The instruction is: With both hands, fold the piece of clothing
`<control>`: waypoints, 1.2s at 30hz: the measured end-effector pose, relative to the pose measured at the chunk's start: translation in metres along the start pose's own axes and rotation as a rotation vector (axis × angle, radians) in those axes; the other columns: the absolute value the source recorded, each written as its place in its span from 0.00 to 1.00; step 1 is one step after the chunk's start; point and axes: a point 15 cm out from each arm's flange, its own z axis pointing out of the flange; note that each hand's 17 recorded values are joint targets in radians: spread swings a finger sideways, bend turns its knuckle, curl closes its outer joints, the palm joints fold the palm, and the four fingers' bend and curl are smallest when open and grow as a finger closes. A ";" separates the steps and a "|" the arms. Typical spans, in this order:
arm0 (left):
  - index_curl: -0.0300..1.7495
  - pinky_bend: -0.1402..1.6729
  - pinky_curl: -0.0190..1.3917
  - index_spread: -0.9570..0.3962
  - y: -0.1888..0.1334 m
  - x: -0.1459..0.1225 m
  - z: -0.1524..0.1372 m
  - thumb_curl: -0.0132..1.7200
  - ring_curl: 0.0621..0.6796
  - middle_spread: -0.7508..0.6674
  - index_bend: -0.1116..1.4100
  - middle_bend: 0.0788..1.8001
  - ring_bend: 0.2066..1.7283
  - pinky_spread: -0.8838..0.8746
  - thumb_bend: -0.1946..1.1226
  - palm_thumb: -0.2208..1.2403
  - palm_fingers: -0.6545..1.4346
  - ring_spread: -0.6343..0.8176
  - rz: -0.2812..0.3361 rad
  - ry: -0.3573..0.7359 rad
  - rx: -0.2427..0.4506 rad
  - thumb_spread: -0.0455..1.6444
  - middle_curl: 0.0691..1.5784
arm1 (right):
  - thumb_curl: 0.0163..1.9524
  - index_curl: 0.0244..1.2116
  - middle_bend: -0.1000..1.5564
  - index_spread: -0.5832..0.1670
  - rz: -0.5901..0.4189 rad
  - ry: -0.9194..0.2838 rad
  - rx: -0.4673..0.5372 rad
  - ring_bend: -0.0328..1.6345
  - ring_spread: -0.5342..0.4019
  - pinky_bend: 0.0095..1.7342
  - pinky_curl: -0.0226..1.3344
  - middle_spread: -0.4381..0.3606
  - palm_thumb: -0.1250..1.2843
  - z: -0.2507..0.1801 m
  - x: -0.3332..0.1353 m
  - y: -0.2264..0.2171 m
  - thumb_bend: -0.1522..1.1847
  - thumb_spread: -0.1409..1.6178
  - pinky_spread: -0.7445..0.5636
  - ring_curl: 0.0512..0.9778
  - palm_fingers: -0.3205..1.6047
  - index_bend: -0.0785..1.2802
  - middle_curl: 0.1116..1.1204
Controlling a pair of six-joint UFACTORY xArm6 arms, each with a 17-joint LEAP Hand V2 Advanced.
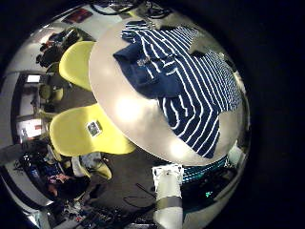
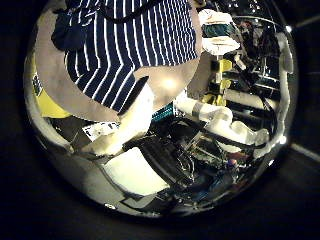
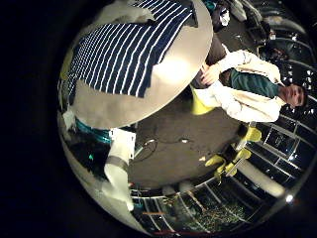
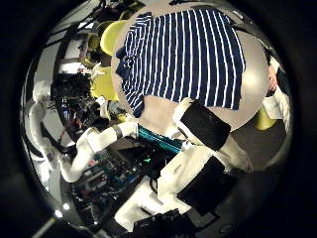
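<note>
A dark and white striped garment (image 1: pixel 186 81) lies spread on a round table (image 1: pixel 129 119), with a dark part bunched on top near one edge (image 1: pixel 143 62). It also shows in the left thumb side palm view (image 2: pixel 135 45), the right little finger side palm view (image 3: pixel 129 50) and the right thumb side palm view (image 4: pixel 188 55). Both hands are high above the table, away from the garment. A straight part of the left hand (image 2: pixel 125 125) and one of the right hand (image 4: pixel 206 124) reach into their views. Neither holds any cloth.
Two yellow chairs (image 1: pixel 91 134) (image 1: pixel 78 59) stand at the table's edge. Bare table top (image 3: pixel 178 64) lies beside the garment. A white robot arm (image 2: pixel 215 112) stands beside the table. Cluttered room around.
</note>
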 end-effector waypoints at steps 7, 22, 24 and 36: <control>0.33 0.21 0.21 0.56 0.003 -0.003 0.005 0.17 0.10 0.48 0.20 0.06 0.32 0.59 0.14 0.35 0.52 0.47 -0.010 -0.001 -0.009 0.76 0.23 | 0.18 0.27 0.28 0.26 0.005 -0.010 -0.008 0.54 0.50 0.44 0.06 0.48 0.52 0.004 0.009 0.004 0.11 0.86 0.76 0.20 0.37 0.19 0.29; 0.30 0.24 0.23 0.63 0.019 0.046 0.052 0.18 0.12 0.56 0.18 0.05 0.33 0.62 0.12 0.36 0.45 0.53 0.215 -0.121 -0.110 0.69 0.21 | 0.18 0.27 0.28 0.25 0.043 -0.033 -0.014 0.54 0.49 0.45 0.03 0.48 0.52 0.010 0.026 0.014 0.11 0.86 0.75 0.19 0.38 0.19 0.29; 0.28 0.26 0.24 0.66 0.026 0.048 0.068 0.17 0.13 0.59 0.17 0.06 0.34 0.64 0.11 0.33 0.42 0.56 0.238 -0.160 -0.137 0.65 0.21 | 0.18 0.27 0.28 0.26 0.048 -0.032 -0.012 0.54 0.49 0.45 0.03 0.48 0.51 0.009 0.026 0.014 0.11 0.86 0.75 0.19 0.38 0.19 0.29; 0.21 0.34 0.26 0.82 0.019 0.046 0.112 0.19 0.16 0.79 0.15 0.07 0.38 0.75 0.12 0.25 0.33 0.76 0.248 -0.294 -0.179 0.52 0.18 | 0.17 0.27 0.29 0.26 0.052 -0.026 -0.011 0.55 0.49 0.45 0.01 0.48 0.51 0.005 0.024 0.020 0.11 0.86 0.75 0.20 0.38 0.19 0.29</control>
